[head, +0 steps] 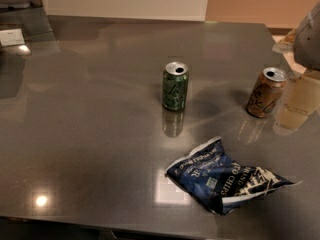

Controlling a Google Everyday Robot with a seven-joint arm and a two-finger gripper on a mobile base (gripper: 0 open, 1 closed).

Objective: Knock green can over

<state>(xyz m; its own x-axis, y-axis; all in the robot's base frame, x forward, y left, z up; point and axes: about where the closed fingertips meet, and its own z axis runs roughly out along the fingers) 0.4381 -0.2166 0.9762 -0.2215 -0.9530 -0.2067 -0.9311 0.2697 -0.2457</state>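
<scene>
The green can [175, 86] stands upright near the middle of the grey table [90, 119]. It is dark green with pale markings and a silver top with an open pull-tab hole. My gripper [299, 100] shows as a pale shape at the right edge of the view, below a grey part of the arm [309, 34]. It is well to the right of the green can and apart from it, just right of the brown can.
A brown can [266, 92] stands upright at the right, between the green can and the gripper. A crumpled blue chip bag [225, 176] lies in front of the cans. The table's near edge runs along the bottom. A white card [11, 36] lies at the far left.
</scene>
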